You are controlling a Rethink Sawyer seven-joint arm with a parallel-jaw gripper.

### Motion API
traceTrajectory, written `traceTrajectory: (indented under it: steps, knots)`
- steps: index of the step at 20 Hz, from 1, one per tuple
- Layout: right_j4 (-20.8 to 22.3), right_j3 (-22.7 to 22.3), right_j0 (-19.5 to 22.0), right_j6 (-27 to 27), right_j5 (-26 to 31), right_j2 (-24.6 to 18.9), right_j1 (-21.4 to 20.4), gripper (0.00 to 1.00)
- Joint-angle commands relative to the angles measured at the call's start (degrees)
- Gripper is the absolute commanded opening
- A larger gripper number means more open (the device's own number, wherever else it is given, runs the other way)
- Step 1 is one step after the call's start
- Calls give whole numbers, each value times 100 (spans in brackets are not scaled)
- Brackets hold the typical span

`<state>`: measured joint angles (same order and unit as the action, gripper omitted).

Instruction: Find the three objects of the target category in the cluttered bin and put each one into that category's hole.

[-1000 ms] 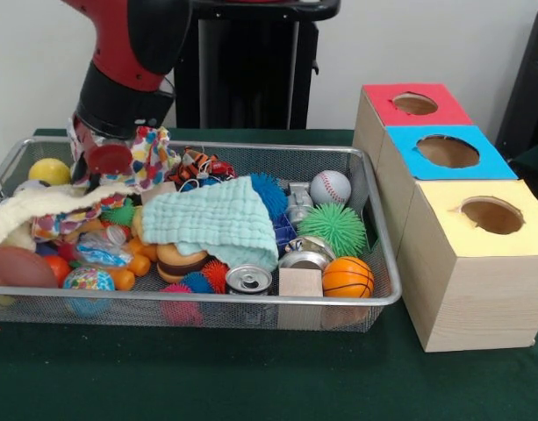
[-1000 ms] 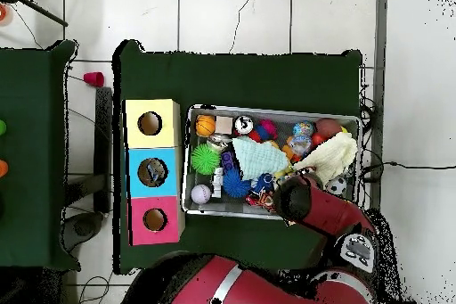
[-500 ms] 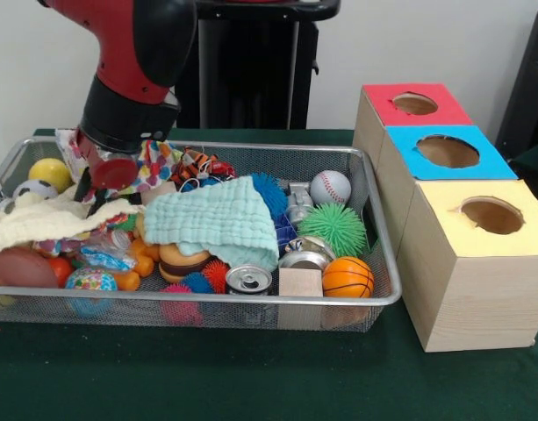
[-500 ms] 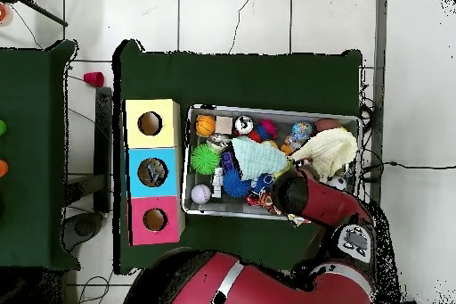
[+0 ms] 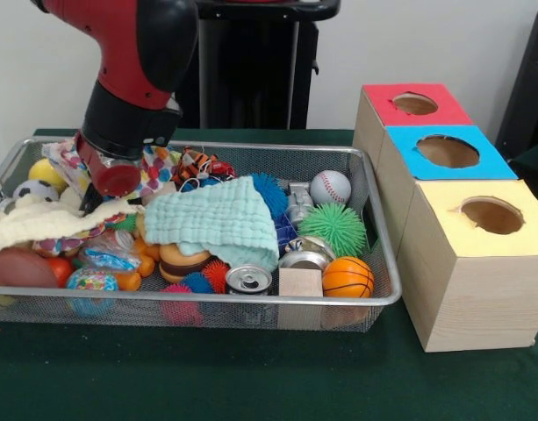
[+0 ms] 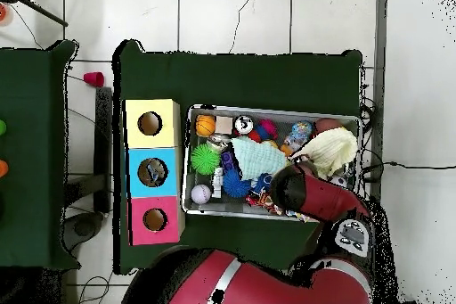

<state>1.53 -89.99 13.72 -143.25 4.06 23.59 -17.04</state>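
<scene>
My tool (image 5: 97, 195) hung over the bin's (image 5: 251, 302) left end; its grip I could not tell. No readable labels showed.

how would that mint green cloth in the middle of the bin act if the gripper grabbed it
The mint green cloth lies rumpled and draped over toys in the bin, so it would probably hang limp. It looks thin, likely light. Its crinkled weave may grip well, though it could drag neighbours like the blue spiky ball.

A pale green folded cloth (image 5: 214, 219) lies just beside the end effector (image 5: 100, 195); an orange rubber basketball (image 5: 347, 277) sits well apart.
</scene>
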Motion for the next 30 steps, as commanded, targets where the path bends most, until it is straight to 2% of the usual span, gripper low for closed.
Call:
traceTrajectory:
  steps: [1, 3, 5, 8, 12, 15, 20, 26, 30]
  knots:
    - [29, 492, -579, -187, 605, -103, 714, 0]
    - [-39, 427, -857, -239, 1157, 236, 566, 0]
    - [-81, 261, -932, -241, 1639, 345, 340, 0]
    - [-14, 270, -939, -96, 2311, 603, 273, 0]
    - [17, 222, -1087, -164, 3022, 857, 211, 0]
    - [-89, 124, -1414, -397, 3557, 873, -98, 0]
    - [-558, -245, -1424, -798, 3187, 134, -395, 0]
    - [-1151, -383, -1781, -1379, 3003, -54, -287, 0]
    - [-1523, -498, -1844, -1412, 2659, -252, -247, 0]
